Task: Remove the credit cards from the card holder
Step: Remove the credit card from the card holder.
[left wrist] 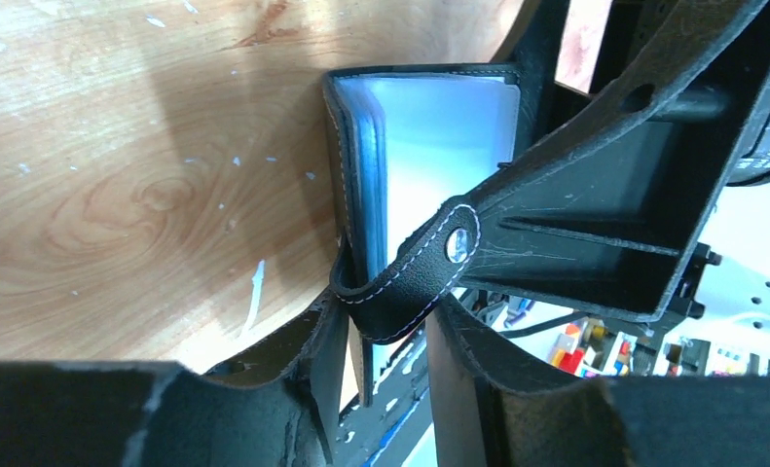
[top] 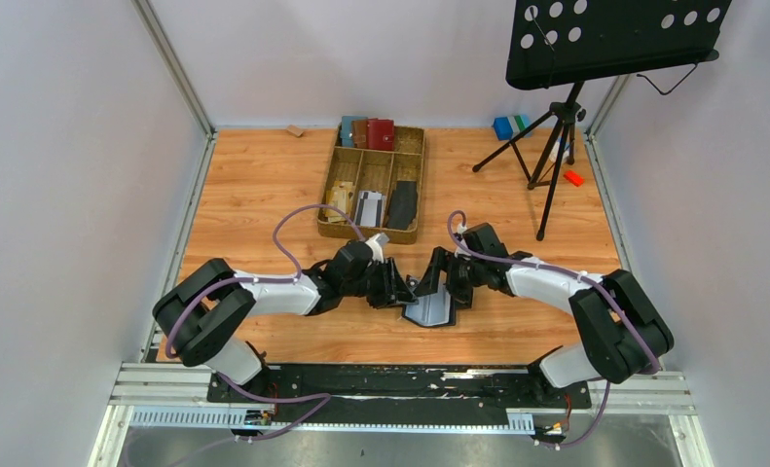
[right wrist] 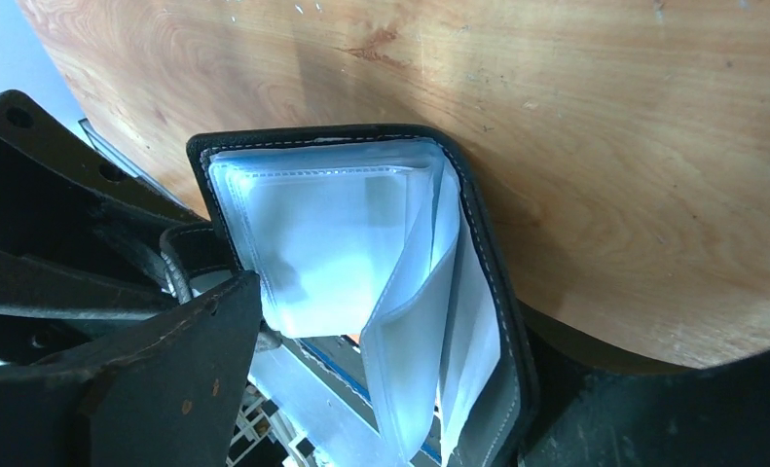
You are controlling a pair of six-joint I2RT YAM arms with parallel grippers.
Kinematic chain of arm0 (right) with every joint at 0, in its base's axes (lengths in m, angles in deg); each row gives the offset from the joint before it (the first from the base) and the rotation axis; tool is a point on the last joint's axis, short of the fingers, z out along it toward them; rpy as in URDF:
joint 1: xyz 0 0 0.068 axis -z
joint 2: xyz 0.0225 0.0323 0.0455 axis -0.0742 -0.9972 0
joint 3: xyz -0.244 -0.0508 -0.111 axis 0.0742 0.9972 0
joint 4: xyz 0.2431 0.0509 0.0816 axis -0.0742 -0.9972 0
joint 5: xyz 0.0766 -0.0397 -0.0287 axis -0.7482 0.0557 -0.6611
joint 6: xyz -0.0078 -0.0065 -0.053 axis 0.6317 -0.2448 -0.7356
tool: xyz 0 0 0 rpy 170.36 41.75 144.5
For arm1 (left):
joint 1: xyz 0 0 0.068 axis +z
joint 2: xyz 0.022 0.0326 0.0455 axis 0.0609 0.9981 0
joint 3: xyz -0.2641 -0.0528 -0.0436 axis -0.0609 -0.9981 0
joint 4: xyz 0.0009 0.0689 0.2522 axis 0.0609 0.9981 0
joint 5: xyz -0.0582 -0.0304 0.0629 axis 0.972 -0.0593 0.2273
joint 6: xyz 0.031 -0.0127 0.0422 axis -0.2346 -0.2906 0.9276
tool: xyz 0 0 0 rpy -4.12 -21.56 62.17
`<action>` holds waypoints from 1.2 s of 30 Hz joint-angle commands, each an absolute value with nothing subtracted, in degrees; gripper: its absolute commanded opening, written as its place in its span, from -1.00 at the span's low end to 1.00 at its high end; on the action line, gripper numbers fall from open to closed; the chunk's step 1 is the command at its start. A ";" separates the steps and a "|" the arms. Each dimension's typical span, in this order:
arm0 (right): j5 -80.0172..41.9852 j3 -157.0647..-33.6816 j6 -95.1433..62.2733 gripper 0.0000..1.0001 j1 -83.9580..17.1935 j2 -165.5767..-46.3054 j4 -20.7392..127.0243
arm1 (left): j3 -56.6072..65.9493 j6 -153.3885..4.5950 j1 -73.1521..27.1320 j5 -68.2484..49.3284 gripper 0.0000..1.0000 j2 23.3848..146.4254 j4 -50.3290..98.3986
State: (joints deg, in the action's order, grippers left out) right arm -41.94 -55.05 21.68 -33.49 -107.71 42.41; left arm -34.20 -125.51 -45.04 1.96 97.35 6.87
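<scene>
The left arm is bent low over the table. Its left gripper [top: 392, 284] reaches in to the middle. Its jaws are apart, with the edge of the small black folding card holder [top: 429, 309] between them.

The right arm bends in from the other side. The right gripper [top: 446, 275] has its jaws wide apart around the holder. I cannot tell if they press on it.

The light brown wooden table [top: 264, 185] has white walls around it. At the back sits a brown wooden tray [top: 328, 190] with little boxes in it. A black metal music stand [top: 605, 39] is on the right.

The holder is open between the two grippers, near the front edge. Its pale blue see-through sleeve pages [right wrist: 332, 243] fan out. Its black strap with a silver snap [left wrist: 415, 282] hangs loose.
</scene>
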 commanded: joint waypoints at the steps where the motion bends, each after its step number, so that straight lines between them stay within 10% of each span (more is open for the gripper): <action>1: -43.77 -54.45 21.97 0.57 -33.77 -107.24 46.08 | -33.15 -125.49 -45.38 3.37 -0.09 95.11 1.89; 12: -43.31 -54.06 20.28 0.62 -33.77 -105.45 44.44 | -33.55 -125.31 -45.38 3.56 -0.48 93.55 1.07; 16: -43.68 -53.58 20.31 0.10 -33.60 -105.55 43.81 | -32.06 -123.50 -45.38 2.56 -0.54 93.56 4.96; 28: -39.81 -53.28 17.78 -0.06 -30.74 -104.53 36.62 | -30.31 -120.97 -45.47 1.45 -0.22 95.15 11.02; 36: -43.57 -50.34 19.02 -0.56 -29.03 -100.96 42.22 | -30.50 -121.85 -45.47 3.71 -0.17 98.94 9.43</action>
